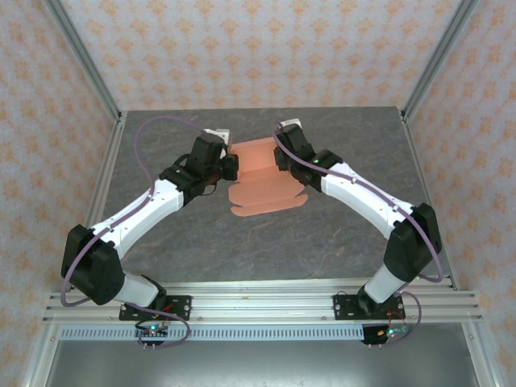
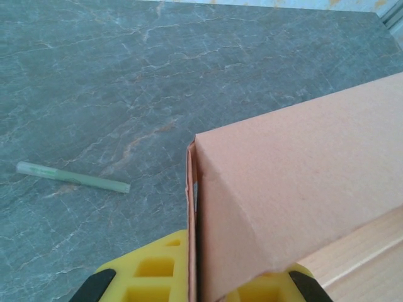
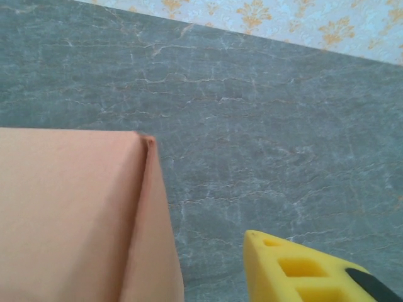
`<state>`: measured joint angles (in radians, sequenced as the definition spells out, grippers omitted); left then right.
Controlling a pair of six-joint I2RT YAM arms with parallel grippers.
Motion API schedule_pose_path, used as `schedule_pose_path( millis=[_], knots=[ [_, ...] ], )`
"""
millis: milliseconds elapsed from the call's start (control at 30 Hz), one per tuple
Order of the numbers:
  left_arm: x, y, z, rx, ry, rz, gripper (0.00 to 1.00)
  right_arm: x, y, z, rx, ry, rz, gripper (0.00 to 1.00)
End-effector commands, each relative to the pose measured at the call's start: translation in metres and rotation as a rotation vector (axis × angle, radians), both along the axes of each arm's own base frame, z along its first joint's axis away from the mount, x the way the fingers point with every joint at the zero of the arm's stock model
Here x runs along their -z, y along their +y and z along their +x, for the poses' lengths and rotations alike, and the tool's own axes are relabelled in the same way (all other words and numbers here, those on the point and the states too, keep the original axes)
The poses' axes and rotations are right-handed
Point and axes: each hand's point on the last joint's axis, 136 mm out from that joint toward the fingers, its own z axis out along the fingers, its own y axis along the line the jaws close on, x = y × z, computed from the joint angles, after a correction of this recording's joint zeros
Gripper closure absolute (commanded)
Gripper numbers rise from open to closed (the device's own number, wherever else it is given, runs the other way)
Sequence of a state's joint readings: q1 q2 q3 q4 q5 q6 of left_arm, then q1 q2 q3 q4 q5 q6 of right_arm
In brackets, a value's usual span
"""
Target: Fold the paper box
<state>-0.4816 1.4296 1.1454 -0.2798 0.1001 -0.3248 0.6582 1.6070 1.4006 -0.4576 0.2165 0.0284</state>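
Top external view: the paper box [image 1: 260, 192] sits toward the far middle of the table [image 1: 242, 250], right between the two arms. It's only half done imo. The far part is raised into a wall while the near flaps stick out in the air above the table.

The left gripper [image 1: 231, 168] is at the box's left edge and the right gripper [image 1: 282, 160] is at its right edge, so they bracket it from both sides. That makes sense: one side pins the card so the other can work a flap without the whole sheet sliding around.

In the left wrist cam the yellow fingers [image 2: 151, 272] are pinched together on a thin upright edge of the card, with a folded panel running off to the right. So that side is the anchor, holding the crease up.

The right wrist cam has one yellow finger [image 3: 296, 270] with bare table between it and the box corner on the left. The other finger is out of frame, but those jaws are apart. It doesn't look like it's gripping anything.

There's also a thin pale green stick [image 2: 72, 177] lying loose on the table, left of the box and well apart from it.
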Motion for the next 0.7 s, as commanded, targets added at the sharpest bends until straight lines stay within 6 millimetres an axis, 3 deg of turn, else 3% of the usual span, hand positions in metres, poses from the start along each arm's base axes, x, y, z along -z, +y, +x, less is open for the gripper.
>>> schedule_pose_path(
  millis=[0, 200, 333, 400, 667],
  knots=[
    [-0.008, 0.009, -0.001, -0.033, -0.013, -0.004, 1.00, -0.002, -0.002, -0.011, -0.046, 0.044, 0.046, 0.54],
    [-0.006, 0.012, 0.000, -0.048, -0.012, 0.005, 1.00, -0.002, 0.011, -0.038, -0.147, 0.115, 0.152, 0.37],
    [-0.006, 0.011, 0.000, -0.049, -0.010, -0.001, 1.00, 0.004, 0.010, -0.050, -0.160, 0.155, 0.174, 0.35],
    [-0.006, 0.010, 0.001, -0.047, -0.011, -0.002, 1.00, 0.009, 0.009, -0.052, -0.150, 0.169, 0.169, 0.38],
    [-0.006, 0.010, 0.000, -0.047, -0.008, -0.004, 1.00, 0.026, -0.002, -0.045, -0.060, 0.193, 0.100, 0.65]
  ],
)
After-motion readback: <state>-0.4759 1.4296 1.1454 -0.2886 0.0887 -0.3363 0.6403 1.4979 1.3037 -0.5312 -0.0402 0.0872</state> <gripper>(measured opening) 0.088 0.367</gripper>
